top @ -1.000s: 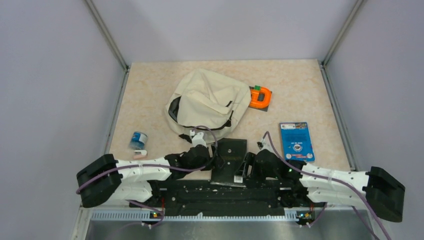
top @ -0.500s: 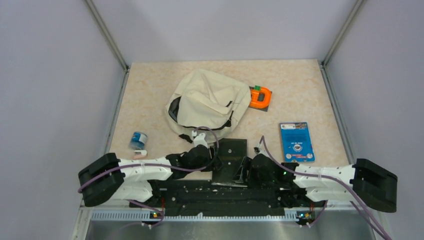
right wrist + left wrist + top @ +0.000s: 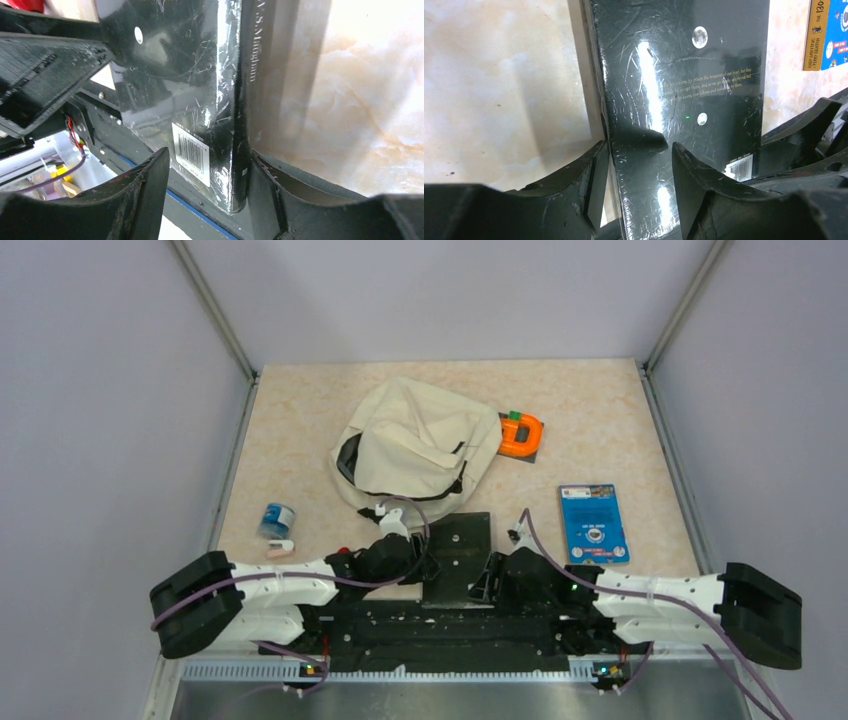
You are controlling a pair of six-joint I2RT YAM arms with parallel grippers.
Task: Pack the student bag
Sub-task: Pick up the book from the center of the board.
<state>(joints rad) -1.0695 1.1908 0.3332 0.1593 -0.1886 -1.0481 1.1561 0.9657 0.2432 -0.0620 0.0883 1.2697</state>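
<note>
Step judged: black book [image 3: 461,543] to be taken up at the near edge of the table [image 3: 600,410], one gripper per side. Left gripper [image 3: 639,150] is set astride the book's left edge, jaws part spread, nothing pinched. Right gripper [image 3: 207,162] is set astride the spine, a gap showing on the cover side. Both should be closed evenly and the glossy wrap watched for slip. Bag [image 3: 415,445] is lying mid-table, just beyond the book: cream, slumped, black zip lines, a dark gap at its left, perhaps the mouth.
</note>
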